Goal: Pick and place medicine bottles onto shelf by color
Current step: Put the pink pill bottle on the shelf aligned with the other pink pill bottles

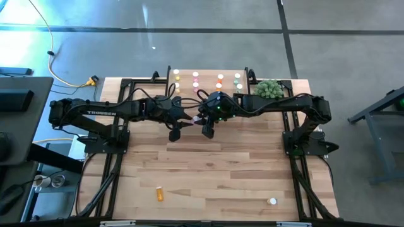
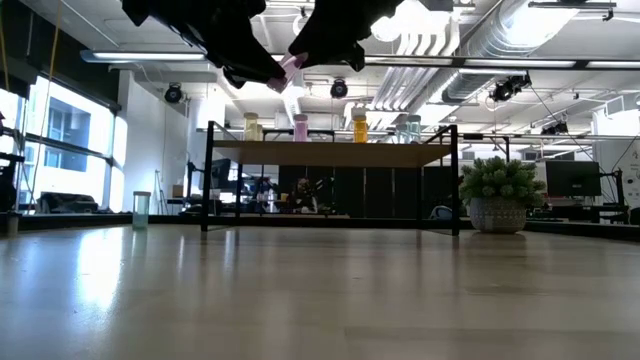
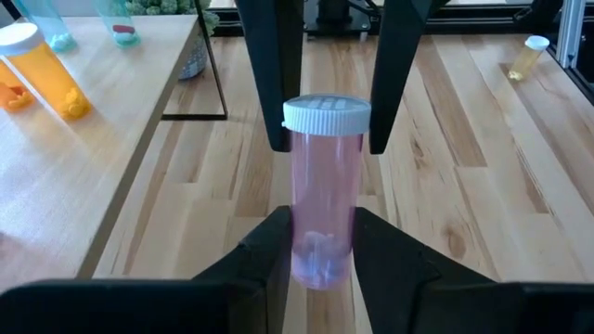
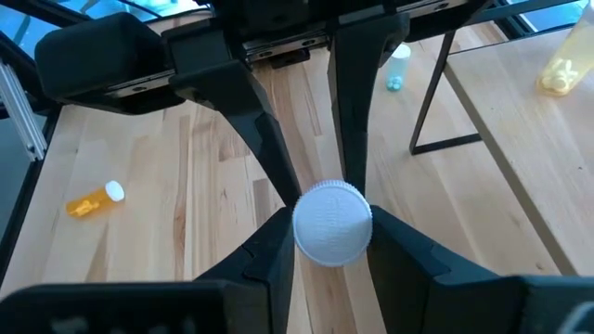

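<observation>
Nearest me, an orange bottle (image 1: 160,193) lies and a white-capped one (image 1: 272,202) stands by the worktop's front edge. Mid-table I have both grippers, left (image 1: 191,119) and right (image 1: 203,117), clamped on one pink bottle (image 3: 322,188) in the air before the shelf (image 1: 208,74) at the back edge.

Pink bottle (image 3: 322,209) looks like clear tinted plastic, smooth and glossy, with a ribbed matt white plastic cap (image 4: 332,223). Tabletop (image 1: 214,170) is pale butcher-block wood, smooth with a satin sheen; shelf (image 2: 330,154) is the same light wood on thin matt black metal legs. Gripper fingers (image 3: 394,56) are matt black, plastic-looking; orange bottle (image 4: 94,200) on the table is translucent plastic.
</observation>
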`<state>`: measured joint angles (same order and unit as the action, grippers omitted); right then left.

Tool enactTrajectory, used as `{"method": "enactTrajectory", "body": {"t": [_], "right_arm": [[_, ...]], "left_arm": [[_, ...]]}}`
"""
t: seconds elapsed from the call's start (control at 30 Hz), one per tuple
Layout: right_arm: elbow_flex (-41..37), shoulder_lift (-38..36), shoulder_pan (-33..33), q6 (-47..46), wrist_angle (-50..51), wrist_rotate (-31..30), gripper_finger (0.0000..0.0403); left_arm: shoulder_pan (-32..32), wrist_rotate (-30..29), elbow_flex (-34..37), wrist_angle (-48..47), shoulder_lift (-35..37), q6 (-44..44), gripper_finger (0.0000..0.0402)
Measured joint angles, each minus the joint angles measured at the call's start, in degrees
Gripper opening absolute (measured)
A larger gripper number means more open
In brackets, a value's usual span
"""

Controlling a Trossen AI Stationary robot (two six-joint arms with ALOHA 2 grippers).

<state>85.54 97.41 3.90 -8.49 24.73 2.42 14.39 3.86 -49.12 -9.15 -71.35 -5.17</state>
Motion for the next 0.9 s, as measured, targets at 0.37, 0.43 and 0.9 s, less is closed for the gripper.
{"method": "enactTrajectory", "body": {"t": [0.37, 0.43, 0.9], "right_arm": [[0.0, 0.0, 0.0, 1.7, -0.2, -0.7, 0.0106], [0.0, 0.0, 0.1, 2.6, -0.2, -0.7, 0.0116], [-0.1, -2.2, 2.2, 7.2, 3.4, -5.3, 0.0205]], "left_arm": [[0.0, -0.2, 0.0, 0.0, 0.0, 0.3, 0.0095], [0.0, -1.5, 0.0, 0.0, 0.0, 0.3, 0.0095], [0.0, -11.2, 0.0, -0.6, 0.0, 6.0, 0.0095]]}}
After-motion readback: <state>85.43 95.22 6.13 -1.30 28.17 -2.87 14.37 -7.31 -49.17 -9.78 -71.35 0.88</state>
